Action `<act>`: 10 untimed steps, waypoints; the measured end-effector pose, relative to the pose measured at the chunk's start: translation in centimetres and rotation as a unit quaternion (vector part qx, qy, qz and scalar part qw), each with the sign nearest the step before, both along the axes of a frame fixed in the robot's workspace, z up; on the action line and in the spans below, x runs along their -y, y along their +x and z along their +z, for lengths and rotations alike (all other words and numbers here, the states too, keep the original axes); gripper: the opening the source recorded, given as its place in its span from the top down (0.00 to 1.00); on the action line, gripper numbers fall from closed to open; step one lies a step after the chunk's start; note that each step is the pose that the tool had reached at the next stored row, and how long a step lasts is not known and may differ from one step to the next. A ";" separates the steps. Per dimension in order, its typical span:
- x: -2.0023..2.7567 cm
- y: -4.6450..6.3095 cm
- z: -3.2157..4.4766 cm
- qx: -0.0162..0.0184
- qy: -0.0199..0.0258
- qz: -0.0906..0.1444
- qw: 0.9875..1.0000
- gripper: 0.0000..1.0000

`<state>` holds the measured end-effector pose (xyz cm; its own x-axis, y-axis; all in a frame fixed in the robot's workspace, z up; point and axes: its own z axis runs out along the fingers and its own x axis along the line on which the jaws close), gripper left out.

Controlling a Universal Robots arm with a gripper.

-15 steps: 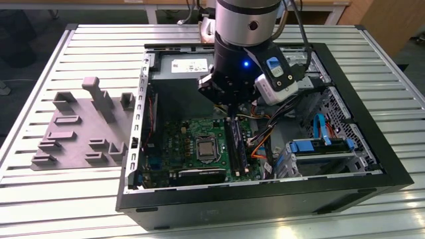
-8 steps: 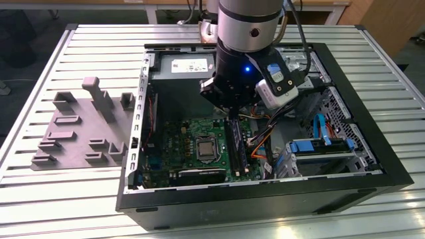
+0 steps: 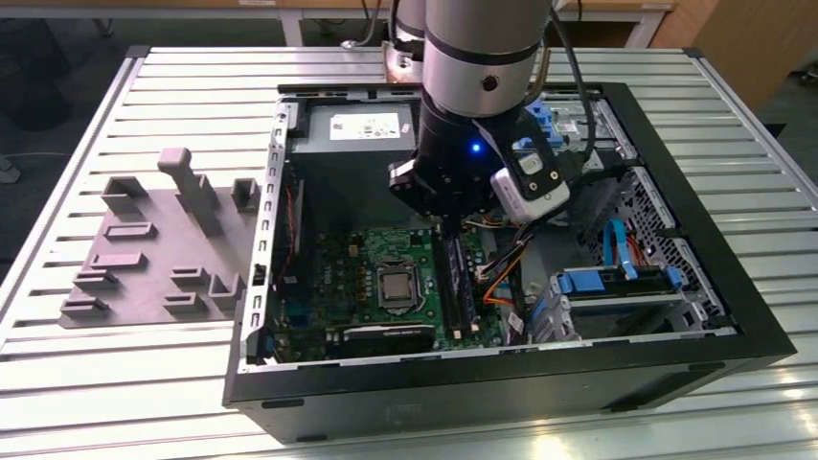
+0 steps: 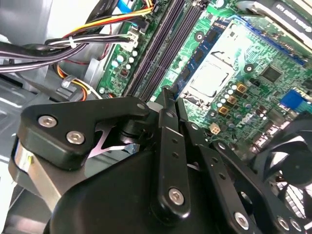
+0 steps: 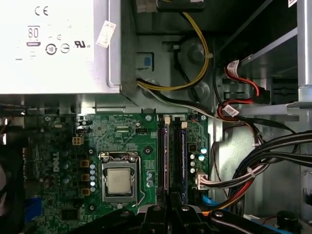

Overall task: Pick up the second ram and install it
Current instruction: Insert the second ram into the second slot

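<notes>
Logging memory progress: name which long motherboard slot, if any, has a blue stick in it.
None clearly: the blue stick near the processor socket is held in the gripper, over the board; the farther rails look bare black.

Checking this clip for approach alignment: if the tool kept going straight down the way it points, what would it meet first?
Most likely the RAM slots on the green motherboard: in both wrist views the tool points at those long dark rails beside the CPU socket. A blue RAM stick is held in the gripper. Depth is unclear.
</notes>
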<state>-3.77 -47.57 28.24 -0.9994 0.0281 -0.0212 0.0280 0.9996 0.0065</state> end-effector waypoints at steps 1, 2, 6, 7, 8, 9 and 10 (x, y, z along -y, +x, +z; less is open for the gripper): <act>0.00 0.0 -0.17 0.000 0.000 0.000 1.000 0.86; 0.00 0.1 -0.35 0.000 0.000 0.000 1.000 0.86; 0.00 0.2 -1.09 -0.001 0.000 0.000 1.000 0.86; 0.00 0.2 -1.27 -0.001 0.000 0.000 1.000 0.86; 0.00 0.2 -1.44 -0.001 0.000 0.000 1.000 0.86; 0.00 0.3 -1.62 -0.001 0.000 0.000 1.000 0.86; 0.00 0.4 -1.82 -0.002 0.000 0.000 1.000 0.86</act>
<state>-3.42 -47.58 26.42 -0.9994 0.0289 -0.0178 0.0288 0.9996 0.0063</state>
